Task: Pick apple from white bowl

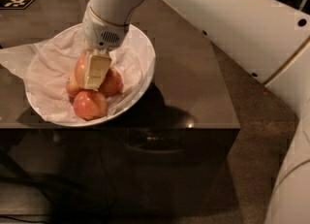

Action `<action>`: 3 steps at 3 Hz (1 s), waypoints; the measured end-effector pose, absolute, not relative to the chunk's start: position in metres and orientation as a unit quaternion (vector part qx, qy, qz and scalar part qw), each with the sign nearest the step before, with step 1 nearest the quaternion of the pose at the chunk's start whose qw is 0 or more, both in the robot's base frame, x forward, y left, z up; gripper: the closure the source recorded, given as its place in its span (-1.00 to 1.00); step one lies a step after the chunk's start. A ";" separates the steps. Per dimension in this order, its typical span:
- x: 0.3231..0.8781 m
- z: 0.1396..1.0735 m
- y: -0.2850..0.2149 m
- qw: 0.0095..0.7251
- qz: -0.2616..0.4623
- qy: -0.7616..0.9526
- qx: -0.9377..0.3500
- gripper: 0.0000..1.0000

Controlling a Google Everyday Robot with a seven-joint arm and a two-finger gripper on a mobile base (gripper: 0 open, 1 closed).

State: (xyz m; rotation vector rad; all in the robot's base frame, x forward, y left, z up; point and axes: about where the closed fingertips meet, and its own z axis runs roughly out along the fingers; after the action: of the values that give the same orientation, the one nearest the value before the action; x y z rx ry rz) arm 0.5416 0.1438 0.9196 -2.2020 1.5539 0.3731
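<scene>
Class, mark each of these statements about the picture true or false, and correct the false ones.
1. The white bowl stands on a dark table. True.
2. The gripper hangs over the floor beside the table. False: it is down inside the bowl, among the fruit.
3. The bowl is lined with crinkled white paper. True.
4. The bowl holds bananas. False: it holds apples.
5. A black-and-white marker lies at the table's far left corner. True.
</scene>
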 end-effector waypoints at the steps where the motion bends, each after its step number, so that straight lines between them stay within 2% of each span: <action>1: 0.551 0.957 0.138 0.209 0.114 0.584 -0.776 1.00; 3: 0.569 1.041 0.147 0.228 0.083 0.592 -0.769 1.00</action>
State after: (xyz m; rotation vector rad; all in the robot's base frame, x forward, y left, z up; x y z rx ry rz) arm 0.5690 0.1473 1.0412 -2.1161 1.6297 0.2275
